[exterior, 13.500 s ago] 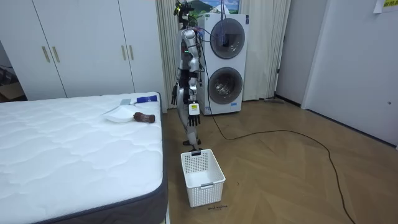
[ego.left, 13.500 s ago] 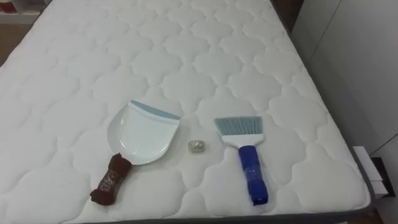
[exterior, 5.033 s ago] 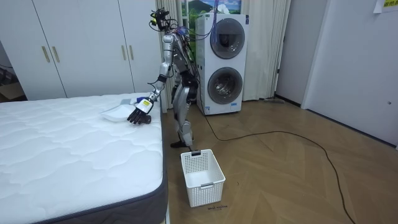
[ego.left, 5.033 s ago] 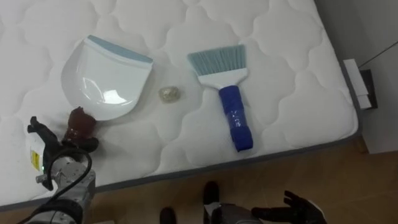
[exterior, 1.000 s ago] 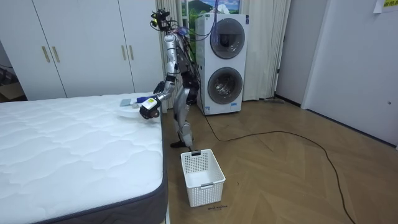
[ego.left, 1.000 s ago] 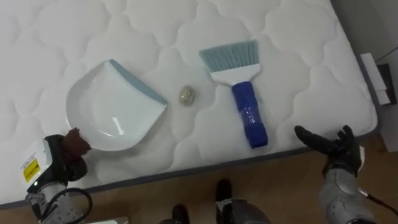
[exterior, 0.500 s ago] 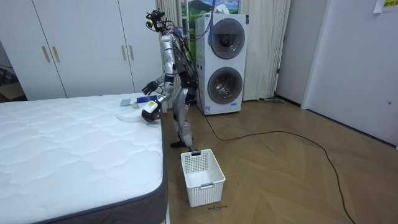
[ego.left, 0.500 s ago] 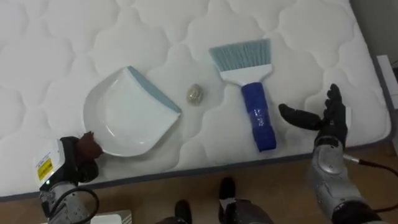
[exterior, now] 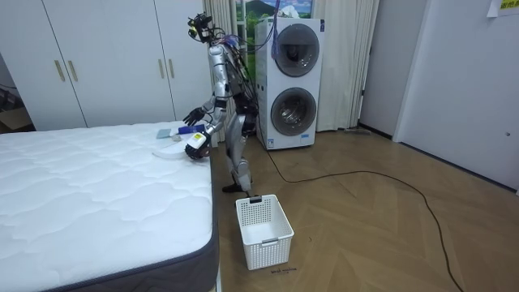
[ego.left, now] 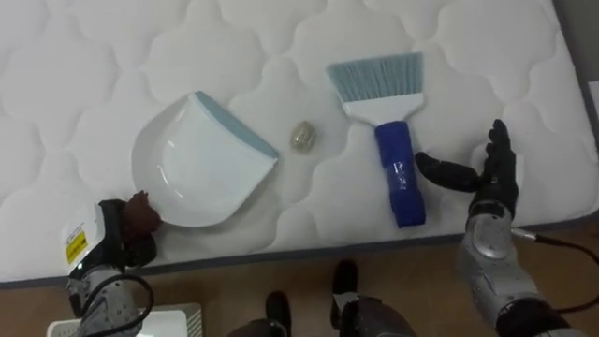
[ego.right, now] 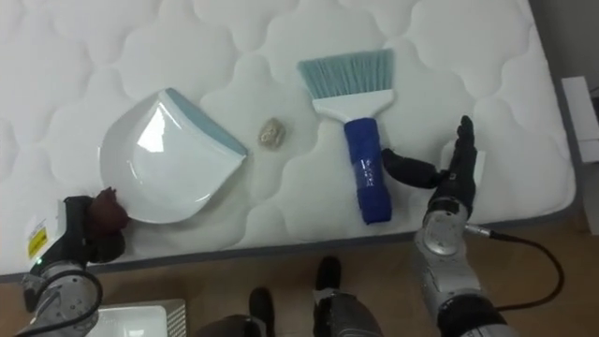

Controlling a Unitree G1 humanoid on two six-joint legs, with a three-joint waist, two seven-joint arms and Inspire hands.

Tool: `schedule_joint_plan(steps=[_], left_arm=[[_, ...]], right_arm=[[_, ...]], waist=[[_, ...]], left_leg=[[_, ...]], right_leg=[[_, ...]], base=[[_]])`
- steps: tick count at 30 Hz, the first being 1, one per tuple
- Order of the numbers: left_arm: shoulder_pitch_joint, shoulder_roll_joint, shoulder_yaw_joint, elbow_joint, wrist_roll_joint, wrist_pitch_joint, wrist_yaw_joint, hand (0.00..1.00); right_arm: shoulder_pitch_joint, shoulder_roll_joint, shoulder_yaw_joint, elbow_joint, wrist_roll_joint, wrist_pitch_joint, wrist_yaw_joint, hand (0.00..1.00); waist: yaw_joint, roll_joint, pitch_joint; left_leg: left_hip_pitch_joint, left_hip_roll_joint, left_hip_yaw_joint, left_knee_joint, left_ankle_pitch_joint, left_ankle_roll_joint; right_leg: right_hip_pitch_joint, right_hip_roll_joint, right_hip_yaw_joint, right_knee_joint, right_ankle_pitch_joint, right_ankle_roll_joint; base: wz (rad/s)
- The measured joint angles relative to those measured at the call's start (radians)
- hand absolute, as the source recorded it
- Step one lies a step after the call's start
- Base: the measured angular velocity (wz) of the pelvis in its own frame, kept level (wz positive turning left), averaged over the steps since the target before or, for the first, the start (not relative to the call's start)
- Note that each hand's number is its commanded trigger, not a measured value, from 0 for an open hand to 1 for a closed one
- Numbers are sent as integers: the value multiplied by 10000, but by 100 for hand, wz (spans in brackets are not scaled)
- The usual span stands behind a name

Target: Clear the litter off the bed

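The scrap [ego.left: 301,136], a small crumpled bit of litter, lies on the white quilted bed [ego.left: 112,56] near its near edge. It sits between the dustpan [ego.left: 201,164] on the left and the brush [ego.left: 393,122] on the right, touching neither.

The dustpan's blue lip faces the scrap, just beside it. Five seconds ago that lip pointed toward the far side of the bed, so the pan has been swung round to receive the litter. The left hand [ego.left: 117,239] is curled round the pan's brown handle at the near-left edge and holds it flat on the mattress.

The brush lies untouched, bristles to the far side and blue handle toward the robot. The right hand [ego.left: 485,178] has risen from below the bed's edge within the last few seconds. It now hovers just right of the blue handle, fingers straight and spread, thumb reaching toward the handle, holding nothing.

This suggests the pan is placed and the grasp of the brush comes next. The sweep itself looks short, as the scrap is close to the lip.

In the room view the robot stands bent a little at the bed's end, with a white basket [exterior: 263,231] on the floor beside the bed.
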Motion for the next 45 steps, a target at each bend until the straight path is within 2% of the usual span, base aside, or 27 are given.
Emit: schedule_joint_plan(steps=[4, 7, 16, 25, 31, 45], left_arm=[[-1, 22, -172, -15, -40, 7, -51, 100], [-42, 19, -248, -14, -87, 10, -122, 100], [-74, -59, -417, -19, -90, 4, -148, 100], [96, -204, -483, -118, -81, 16, -139, 100], [157, -211, -629, -95, -82, 20, -159, 100], [175, -360, -643, 1, -98, 196, -567, 100]], right_arm=[[-7, 1, 73, 38, 19, -18, -1, 0], [-7, 6, 90, 106, 21, -110, 0, 0], [-6, 156, 84, 139, 6, -125, 219, 0], [3, 170, 101, 24, -8, -124, 189, 0], [18, 227, 391, 35, -13, -124, 294, 0], [112, 369, 819, 29, -45, -122, 312, 0]], waist=[[25, 24, 2], [26, 96, 46], [18, 161, 71], [20, 226, 27], [-32, 259, -54], [-47, 245, -67]], left_leg=[[9, 2, -2, -2, 1, 1], [63, 0, -10, 1, 3, 5], [147, -8, 18, 29, 7, 13], [162, -15, 43, 46, 8, 13], [226, -38, 53, 24, 38, 21], [426, -50, 63, -58, 83, 15]], right_leg=[[18, -44, -126, 28, 1, -2], [92, -78, -210, 16, 6, -9], [132, -91, -168, 114, 3, -12], [130, -103, -137, 169, 3, -14], [175, -112, -114, 156, 6, -16], [380, -127, -118, 121, 25, -41]], base=[[0], [0], [0], [0], [0], [0]])
